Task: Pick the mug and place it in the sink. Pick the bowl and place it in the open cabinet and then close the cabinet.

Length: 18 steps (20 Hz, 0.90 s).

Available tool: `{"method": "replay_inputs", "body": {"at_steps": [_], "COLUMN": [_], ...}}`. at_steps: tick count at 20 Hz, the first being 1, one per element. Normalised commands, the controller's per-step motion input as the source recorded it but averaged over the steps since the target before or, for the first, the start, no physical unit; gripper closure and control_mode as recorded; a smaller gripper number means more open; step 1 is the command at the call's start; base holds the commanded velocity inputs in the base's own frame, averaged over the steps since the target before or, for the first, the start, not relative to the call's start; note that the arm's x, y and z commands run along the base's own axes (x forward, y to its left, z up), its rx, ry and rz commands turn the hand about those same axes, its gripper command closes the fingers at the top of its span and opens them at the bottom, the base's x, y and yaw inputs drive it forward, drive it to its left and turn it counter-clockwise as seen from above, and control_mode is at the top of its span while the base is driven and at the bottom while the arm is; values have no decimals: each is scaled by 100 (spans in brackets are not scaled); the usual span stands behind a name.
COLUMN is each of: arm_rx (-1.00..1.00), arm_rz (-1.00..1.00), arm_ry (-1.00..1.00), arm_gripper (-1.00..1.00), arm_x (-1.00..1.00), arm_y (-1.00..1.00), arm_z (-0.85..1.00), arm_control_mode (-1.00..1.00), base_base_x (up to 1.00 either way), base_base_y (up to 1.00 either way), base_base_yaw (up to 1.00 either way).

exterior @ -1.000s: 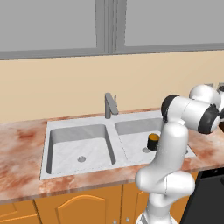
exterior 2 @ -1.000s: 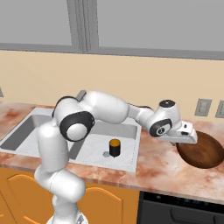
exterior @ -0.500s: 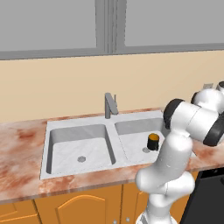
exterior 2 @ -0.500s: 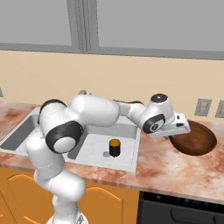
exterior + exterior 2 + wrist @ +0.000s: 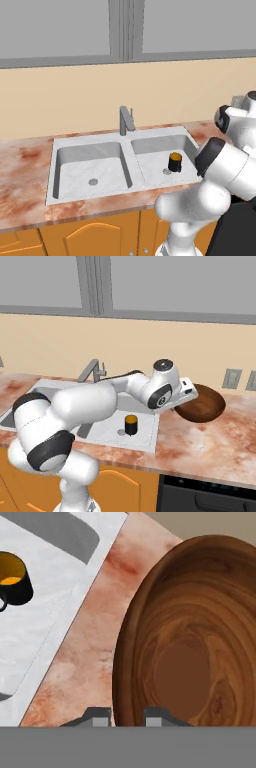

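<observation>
One arm reaches right over the counter, its narrow pincer [image 5: 127, 714] clamped on the bowl [image 5: 202, 404] rim.

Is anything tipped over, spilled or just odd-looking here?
Nothing is spilled or broken. The mug stands upright in the sink. The one odd sight is the bowl, tilted up off the counter with the gripper on its rim.

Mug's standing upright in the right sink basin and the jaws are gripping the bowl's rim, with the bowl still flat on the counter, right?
Not quite. The mug stands upright in the right basin of the sink, and the jaws straddle the rim of the bowl, but the bowl is not flat on the counter: the right base view shows it tilted and lifted clear of it.
</observation>
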Motion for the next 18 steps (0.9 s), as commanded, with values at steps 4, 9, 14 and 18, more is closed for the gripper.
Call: {"method": "replay_inputs", "body": {"at_steps": [4,9,14,18], "arm_rx": [0,-1,-3,0], "arm_rz": [28,25,21,19], "arm_ry": [10,6,0,0], "arm_gripper": [100,100,100,100], "arm_x": [-17,-18,-22,-18], "arm_y": [62,66,73,70], "arm_z": [52,28,1,14], "arm_control_mode": [-100,-100,-100,-100], "base_base_x": [0,0,0,0], "base_base_y": [0,0,0,0], "base_base_yaw": [0,0,0,0]}}
